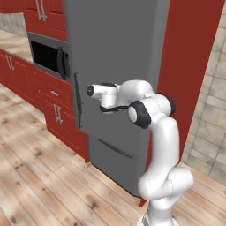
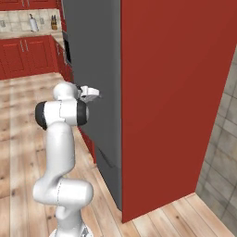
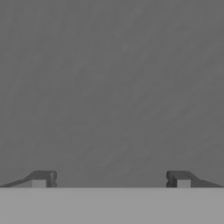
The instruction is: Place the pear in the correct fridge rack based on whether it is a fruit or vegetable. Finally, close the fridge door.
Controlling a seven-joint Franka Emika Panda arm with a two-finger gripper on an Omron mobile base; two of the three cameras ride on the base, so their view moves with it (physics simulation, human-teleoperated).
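Note:
The fridge door (image 1: 114, 48) is a tall plain grey slab that lies flat across the fridge front, with a thin dark seam along its left edge. In the right base view my gripper (image 2: 96, 95) is held out level from the arm, right up against the fridge door (image 2: 92, 51). The hand view looks straight at the door's (image 3: 112, 87) grey face from very close. There my gripper (image 3: 111, 179) is open, its two dark fingertips (image 3: 43, 178) far apart with nothing between them. The pear is out of view.
The wide grey bottom drawer (image 1: 115, 161) sits below the door. Red cabinets with a built-in black oven (image 1: 48, 57) run to the left. A tall red side panel (image 2: 171, 102) flanks the fridge on the right, with a tiled wall (image 2: 222, 152) beyond. The wood floor (image 1: 39, 185) lies in front.

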